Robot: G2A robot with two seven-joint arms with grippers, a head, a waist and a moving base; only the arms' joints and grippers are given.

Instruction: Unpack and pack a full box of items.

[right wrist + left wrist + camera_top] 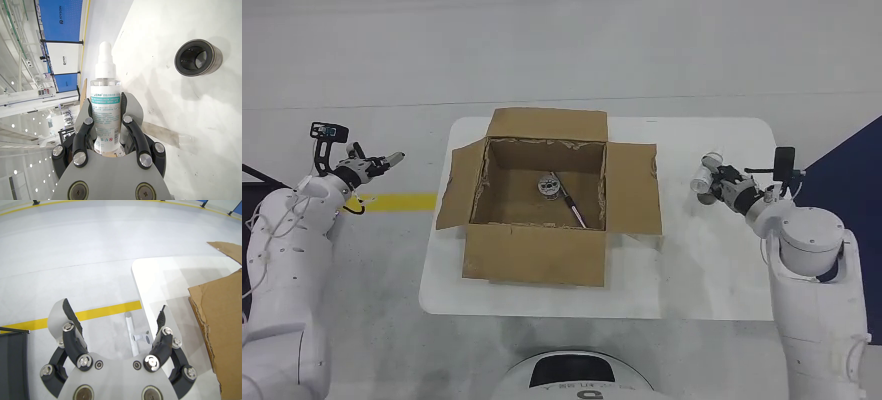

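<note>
Spray bottle (105, 91) is clamped by right gripper (105, 103) near box (532, 256), left gripper (114, 306) spread empty; slippage is risked by smooth plastic.

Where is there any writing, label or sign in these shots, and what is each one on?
Spray bottle label, held in the right claw: a heading over a teal band, then dense fine print too small to read, with small symbols near the bottle's base.
Blue panel in the room behind: a white logo word.
Cardboard box and metal bearing: no print visible.
</note>
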